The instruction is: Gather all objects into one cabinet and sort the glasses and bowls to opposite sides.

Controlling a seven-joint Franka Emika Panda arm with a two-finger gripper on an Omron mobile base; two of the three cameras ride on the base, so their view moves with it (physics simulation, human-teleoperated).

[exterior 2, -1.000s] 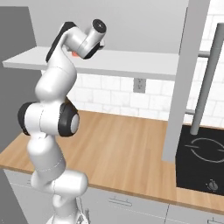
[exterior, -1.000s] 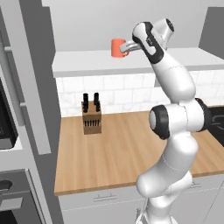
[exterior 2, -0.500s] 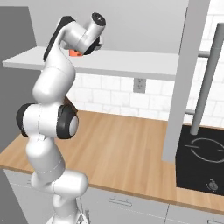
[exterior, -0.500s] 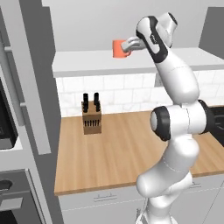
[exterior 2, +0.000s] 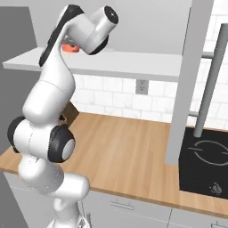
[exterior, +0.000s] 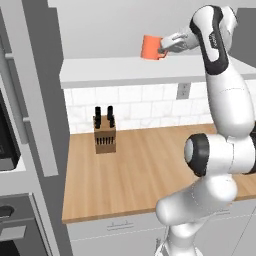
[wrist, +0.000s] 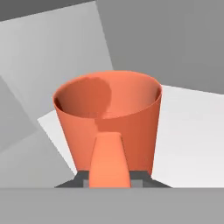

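— Saw the gripper (exterior: 165, 48) pinched tight on the handle of the orange mug (exterior: 150, 47)?

— Yes. Mug right in front of the fingers, held up above the white shelf (exterior: 110, 70).

— Worried about anything?

— Could slip and tip, with only a thin handle squeezed. Could bump the shelf just underneath, if lowered too fast.

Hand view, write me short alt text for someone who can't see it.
An orange mug seen close up from the robot's hand, its handle pointing at the camera and clamped between the two dark fingertips of the gripper. The mug is upright and empty, above a white shelf with grey cabinet walls behind.
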